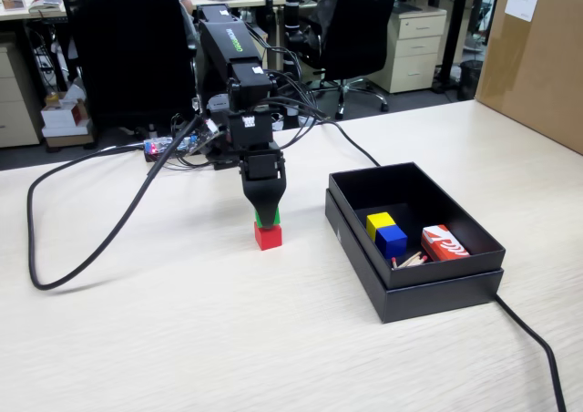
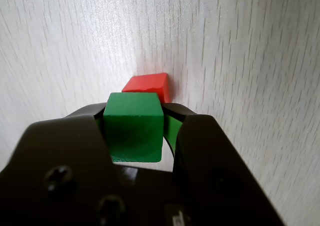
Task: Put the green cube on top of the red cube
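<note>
Your gripper (image 2: 134, 131) is clamped on the green cube (image 2: 133, 126), jaws pressed against both its sides; in the fixed view that cube sits directly above the red cube (image 1: 268, 236), at its 12 o'clock, whether touching you cannot tell. The black box (image 1: 428, 284) lies at the red cube's 3 o'clock on the table (image 1: 182, 339); inside are a yellow cube (image 1: 379, 221), a blue cube (image 1: 392, 239) and a red-and-white packet (image 1: 444, 243).

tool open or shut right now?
Shut on the green cube. The wrist view shows the tool pressing the cube's two sides, with the red cube just beyond.
</note>
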Robot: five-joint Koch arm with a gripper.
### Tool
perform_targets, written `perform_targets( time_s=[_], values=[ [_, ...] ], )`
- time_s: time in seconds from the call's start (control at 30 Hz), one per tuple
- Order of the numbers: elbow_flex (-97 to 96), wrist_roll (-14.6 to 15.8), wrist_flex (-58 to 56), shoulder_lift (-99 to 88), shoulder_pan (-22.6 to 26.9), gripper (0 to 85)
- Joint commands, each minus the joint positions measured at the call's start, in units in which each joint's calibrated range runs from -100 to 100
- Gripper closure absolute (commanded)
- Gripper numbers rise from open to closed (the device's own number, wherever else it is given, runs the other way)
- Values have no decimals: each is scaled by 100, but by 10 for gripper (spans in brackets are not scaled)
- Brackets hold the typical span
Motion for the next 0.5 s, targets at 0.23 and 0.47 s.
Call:
perform_targets(
  time_s=[0.23, 0.47],
  values=[
    [219, -15, 143, -47, 5, 795],
    [101, -15, 143, -1, 10, 794]
  ],
)
